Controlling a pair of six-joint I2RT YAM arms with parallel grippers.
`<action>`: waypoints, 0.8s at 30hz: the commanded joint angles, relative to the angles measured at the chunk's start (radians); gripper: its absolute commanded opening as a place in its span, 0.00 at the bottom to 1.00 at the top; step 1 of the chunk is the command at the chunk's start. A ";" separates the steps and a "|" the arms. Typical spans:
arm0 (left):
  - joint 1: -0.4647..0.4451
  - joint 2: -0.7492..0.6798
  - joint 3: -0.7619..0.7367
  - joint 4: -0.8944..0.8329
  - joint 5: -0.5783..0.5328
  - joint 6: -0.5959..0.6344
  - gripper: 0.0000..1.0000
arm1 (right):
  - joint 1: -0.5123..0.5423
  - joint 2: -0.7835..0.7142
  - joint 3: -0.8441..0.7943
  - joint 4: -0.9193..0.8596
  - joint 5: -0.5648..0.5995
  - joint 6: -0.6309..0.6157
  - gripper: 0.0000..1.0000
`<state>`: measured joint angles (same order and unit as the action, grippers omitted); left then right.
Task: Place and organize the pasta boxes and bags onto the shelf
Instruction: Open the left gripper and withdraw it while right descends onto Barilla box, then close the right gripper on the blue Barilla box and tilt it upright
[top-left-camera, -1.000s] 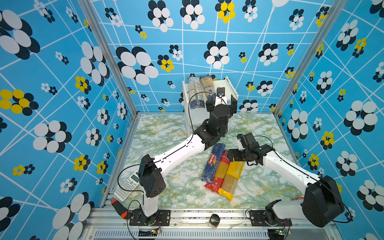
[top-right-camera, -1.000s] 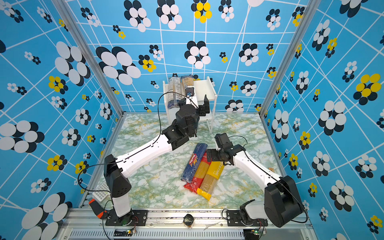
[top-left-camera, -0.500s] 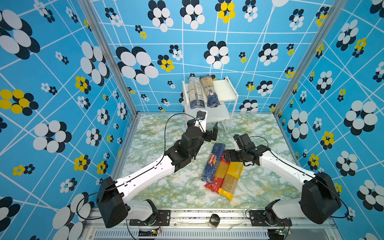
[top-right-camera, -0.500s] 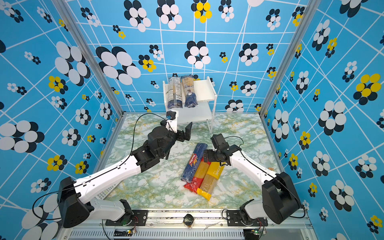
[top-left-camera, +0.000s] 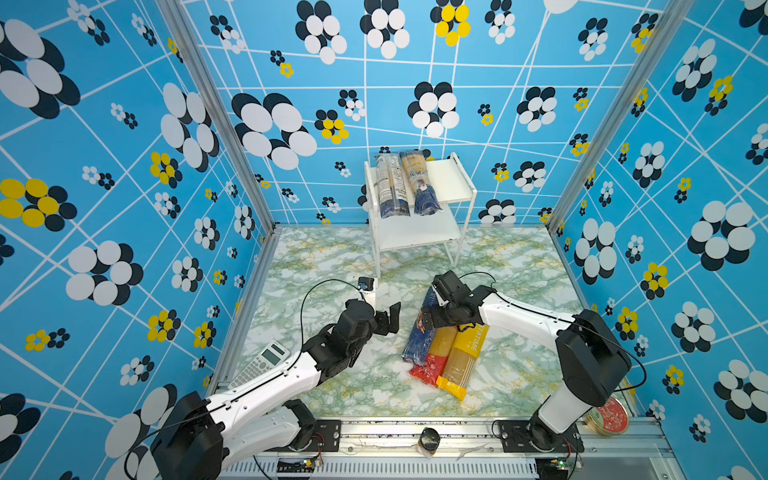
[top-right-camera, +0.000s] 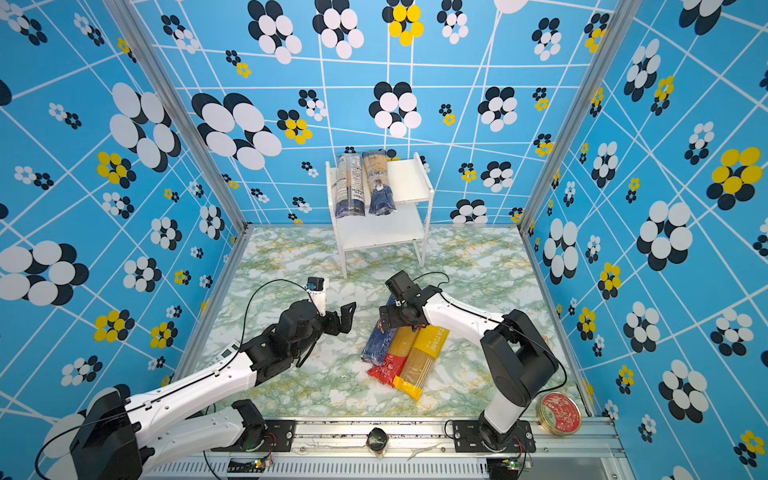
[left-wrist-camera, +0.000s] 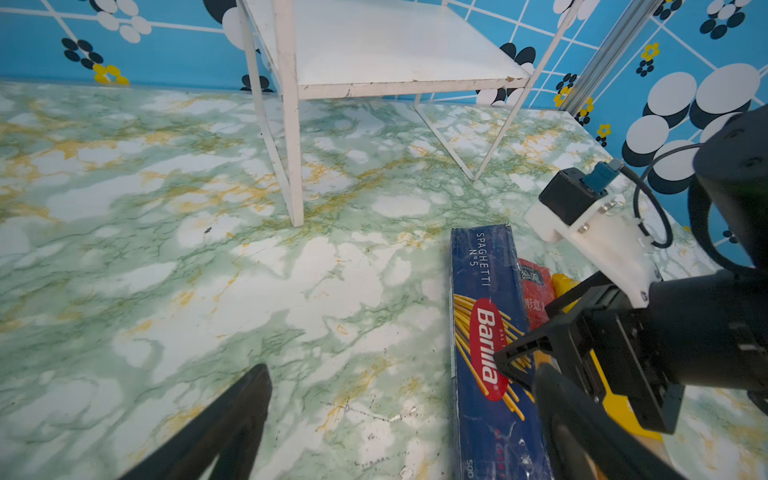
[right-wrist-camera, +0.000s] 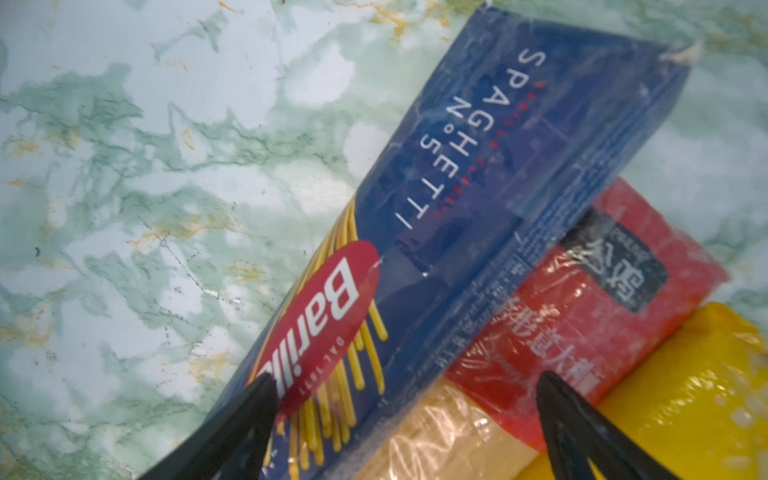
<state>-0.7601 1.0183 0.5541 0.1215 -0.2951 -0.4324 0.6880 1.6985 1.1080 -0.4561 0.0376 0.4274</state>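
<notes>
Right claw: the right gripper (right-wrist-camera: 405, 386) has its jaws spread wide and holds nothing. It hangs low over the loose pile, apparently set to pinch a pack across its narrow width.
Under the right claw: the dark-blue Barilla pack (right-wrist-camera: 478, 187) lies flat on the table. One fingertip sits over its logo edge and the other over the neighbouring bag, so the spread looks wider than this pack alone.
Beside that pack: the red-ended bag (right-wrist-camera: 602, 291) touches it, and the Barilla edge seems to overlap it. The yellow-ended bag (right-wrist-camera: 706, 395) touches the red one on its far side. They lie parallel, so each can probably be lifted singly.
Left claw: the left gripper (top-left-camera: 390, 319) is likewise wide open and empty. It is near the pile on the Barilla side, not touching it, and points toward the packs.
Beyond both claws: the shelf (top-left-camera: 419, 237) stands at the back wall, well apart from the pile. Its lower board is bare.
Top board: two clear/dark-blue bags (top-left-camera: 388, 187) lie side by side, touching, pushed to one side with their near ends overhanging. That likely leaves room for another pack.
Surface: the marble-patterned tabletop (top-left-camera: 332, 266) looks smooth, so packs may slide under a push.
Behind the arms: a grey calculator (top-left-camera: 262, 363) lies beside the left arm and a round red-lidded tin (top-left-camera: 609, 415) by the right base.
Room: the blue flowered walls (top-left-camera: 124, 166) close in three sides.
</notes>
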 joint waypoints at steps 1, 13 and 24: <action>0.022 -0.068 -0.056 -0.024 0.001 -0.080 0.99 | 0.011 0.036 0.049 -0.006 -0.020 0.005 0.99; 0.074 -0.158 -0.112 -0.112 -0.002 -0.110 0.99 | 0.052 0.188 0.215 0.003 -0.120 -0.047 0.99; 0.091 -0.173 -0.132 -0.169 0.043 -0.123 0.99 | 0.116 0.206 0.292 -0.108 0.009 -0.054 0.99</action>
<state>-0.6800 0.8692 0.4438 -0.0063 -0.2749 -0.5434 0.7948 1.9133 1.3849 -0.4881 -0.0113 0.3576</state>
